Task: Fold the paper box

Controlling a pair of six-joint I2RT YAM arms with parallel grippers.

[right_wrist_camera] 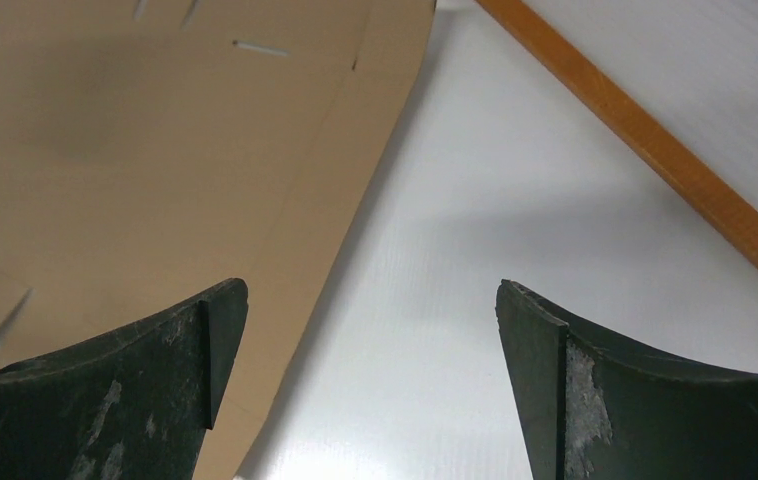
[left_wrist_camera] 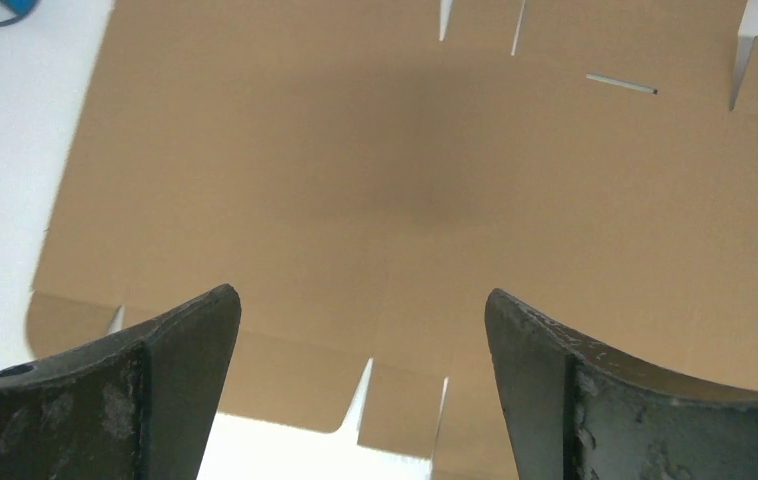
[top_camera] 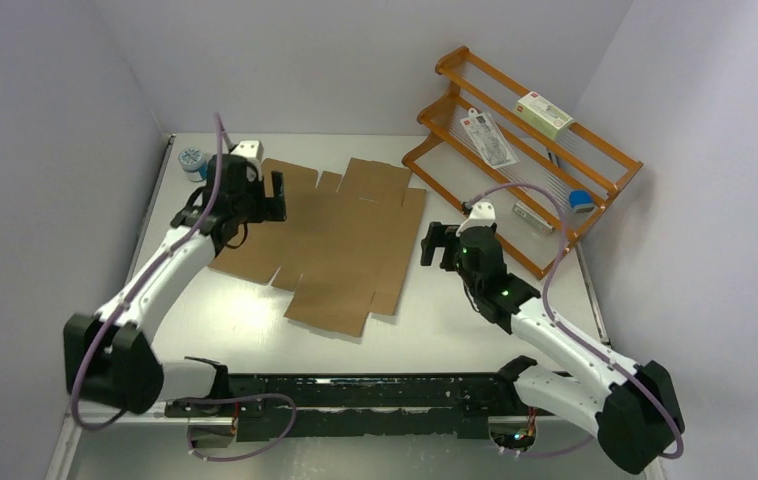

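Observation:
The paper box is a flat brown die-cut cardboard sheet lying unfolded in the middle of the white table, with flaps and notched tabs round its edges. My left gripper is open and empty, hovering above the sheet's left part; the sheet fills the left wrist view below the spread fingers. My right gripper is open and empty, just beside the sheet's right edge; the right wrist view shows that edge under the left finger and bare table under the gap.
An orange wooden rack stands at the back right, holding a small white carton, a packet and a blue item; its rail shows in the right wrist view. A blue-and-white round container sits at the back left.

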